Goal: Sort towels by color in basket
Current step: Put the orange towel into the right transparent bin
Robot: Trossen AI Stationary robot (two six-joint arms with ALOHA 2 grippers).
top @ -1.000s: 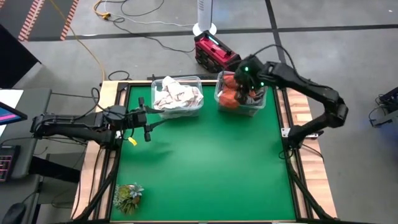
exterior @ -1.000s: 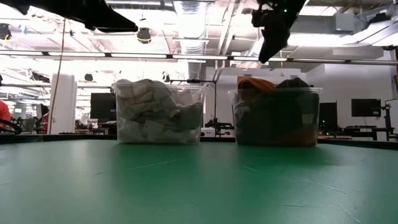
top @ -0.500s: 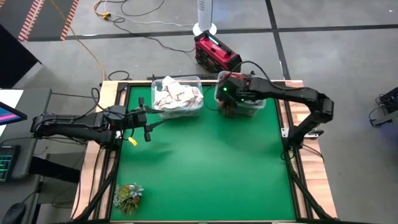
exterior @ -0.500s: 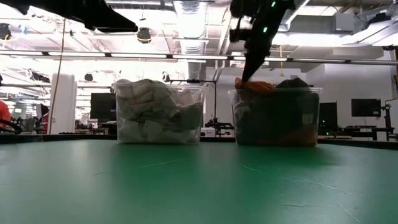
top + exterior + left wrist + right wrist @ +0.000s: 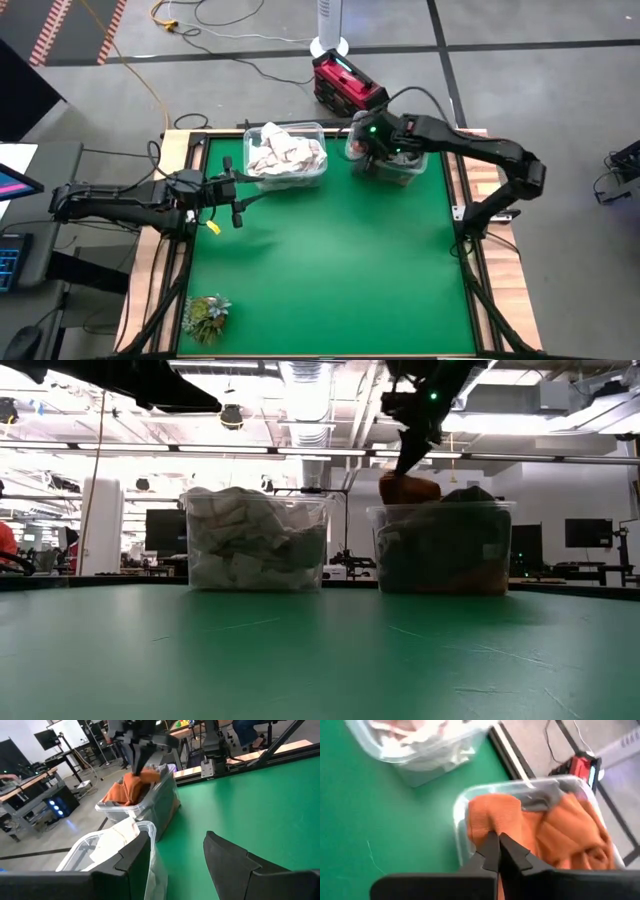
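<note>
High view: right gripper (image 5: 371,150) sits over the near-left corner of the right bin (image 5: 409,178), w/ the left bin (image 5: 287,178) of white and checked towels (image 5: 285,153) just beside it to the left. Right wrist view shows its fingers (image 5: 490,851) pinched together on a fold of an orange towel (image 5: 492,820). Low view has that same towel (image 5: 408,488) bunched up and lifted a bit above the bin rim, hanging straight under the gripper.

Key relation: towel is directly below the gripper, still above its own bin, which also holds more orange and some dark grey cloth. So no sideways reach needed to get it; my guess is it's either being re-tucked in this bin or pulled up. If orange belongs here, next move prob. just calls for a short drop and letting go.

Left gripper (image 5: 232,190) is parked near the table's left edge, by the left bin; fingers (image 5: 131,858) are apart, nothing held. Right arm is clearly the nearer one.
</note>
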